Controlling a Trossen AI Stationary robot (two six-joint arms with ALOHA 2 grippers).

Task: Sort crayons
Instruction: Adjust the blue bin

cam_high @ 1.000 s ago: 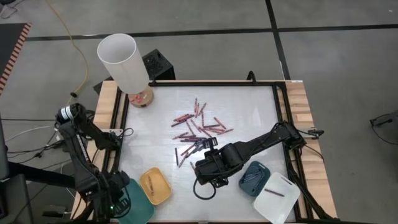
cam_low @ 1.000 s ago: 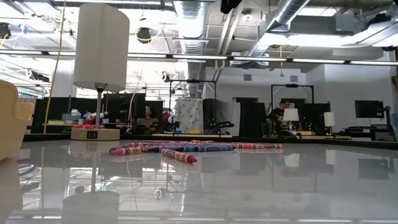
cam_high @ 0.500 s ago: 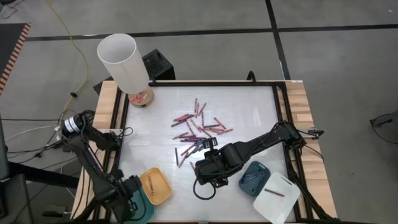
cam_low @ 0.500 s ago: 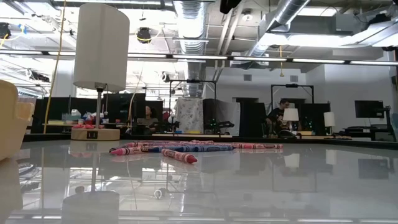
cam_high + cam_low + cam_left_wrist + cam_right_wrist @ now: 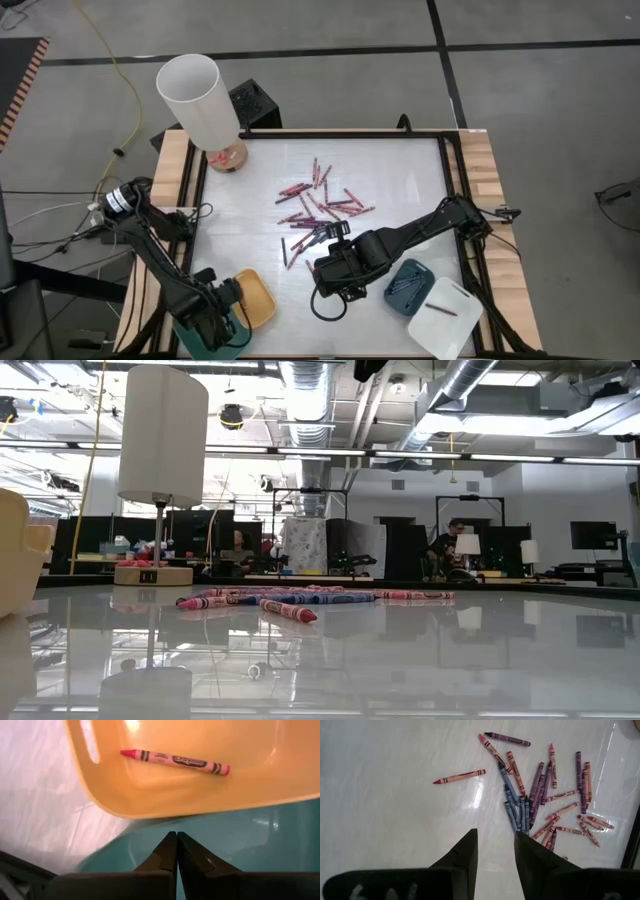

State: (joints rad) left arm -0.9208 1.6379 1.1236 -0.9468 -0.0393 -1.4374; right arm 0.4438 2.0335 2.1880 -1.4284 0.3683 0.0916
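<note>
My left gripper (image 5: 177,851) is clenched with nothing between its fingertips, hanging over the teal tray (image 5: 240,835) at the table's near left corner, just beside the yellow tray (image 5: 250,298), where one pink crayon (image 5: 175,761) lies. My right gripper (image 5: 495,851) hovers released, fingers apart, above bare white table (image 5: 400,170) near the front middle, with the dark-blue tray (image 5: 408,283) and white tray (image 5: 443,312) beside that arm. Farther out, the loose crayons (image 5: 318,210) lie scattered at the table's centre, with the lamp (image 5: 198,100) at the far left corner.
</note>
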